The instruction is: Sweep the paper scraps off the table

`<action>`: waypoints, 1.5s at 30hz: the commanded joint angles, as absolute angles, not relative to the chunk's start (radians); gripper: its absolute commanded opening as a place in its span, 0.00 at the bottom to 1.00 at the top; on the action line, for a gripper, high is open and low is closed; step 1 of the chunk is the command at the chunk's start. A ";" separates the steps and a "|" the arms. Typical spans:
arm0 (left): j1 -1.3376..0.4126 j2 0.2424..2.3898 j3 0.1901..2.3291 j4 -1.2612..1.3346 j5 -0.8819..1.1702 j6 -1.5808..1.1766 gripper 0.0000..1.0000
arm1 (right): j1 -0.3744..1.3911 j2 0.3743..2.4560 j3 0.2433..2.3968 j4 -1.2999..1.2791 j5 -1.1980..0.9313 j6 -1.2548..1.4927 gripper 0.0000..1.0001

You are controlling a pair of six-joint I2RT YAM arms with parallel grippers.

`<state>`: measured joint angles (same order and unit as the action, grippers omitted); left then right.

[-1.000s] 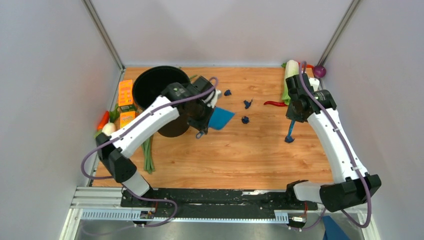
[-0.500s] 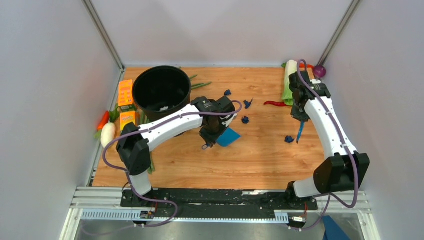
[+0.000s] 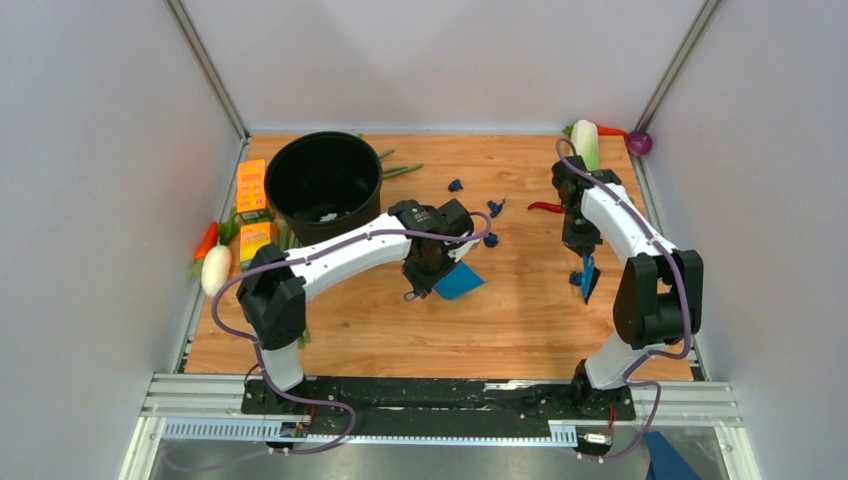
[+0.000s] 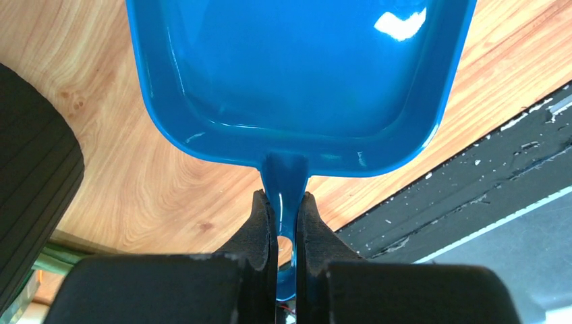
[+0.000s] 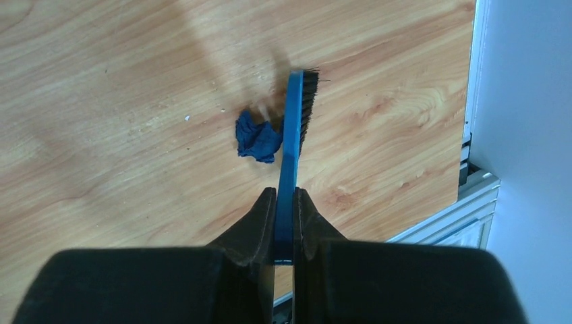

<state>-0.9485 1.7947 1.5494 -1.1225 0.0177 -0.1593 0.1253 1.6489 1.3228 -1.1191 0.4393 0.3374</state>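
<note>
No text, label or number can be read; the print on the orange boxes [image 3: 251, 190] at the left of the frame is too small.

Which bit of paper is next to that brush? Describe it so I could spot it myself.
Look at the right side of the wooden table, where the right claw grips a thin blue brush. The scrap is the crumpled dark-blue wad lying just beside the brush's head. It sits alone there, while the other scraps cluster nearer the table's middle.
</note>
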 commanded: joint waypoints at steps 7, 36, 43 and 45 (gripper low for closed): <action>-0.951 1.810 1.477 -1.023 -0.046 -0.098 0.00 | 0.308 1.669 1.327 -1.101 0.307 0.353 0.00; -0.954 1.799 1.253 -0.813 -0.058 -0.080 0.00 | 0.538 1.572 1.430 -1.032 0.054 0.271 0.00; -0.956 1.812 1.258 -0.836 -0.055 -0.014 0.00 | 0.561 1.537 1.373 -1.015 0.021 0.316 0.00; -0.959 1.790 1.244 -0.824 -0.045 -0.015 0.00 | 0.563 1.528 1.368 -1.012 0.018 0.328 0.00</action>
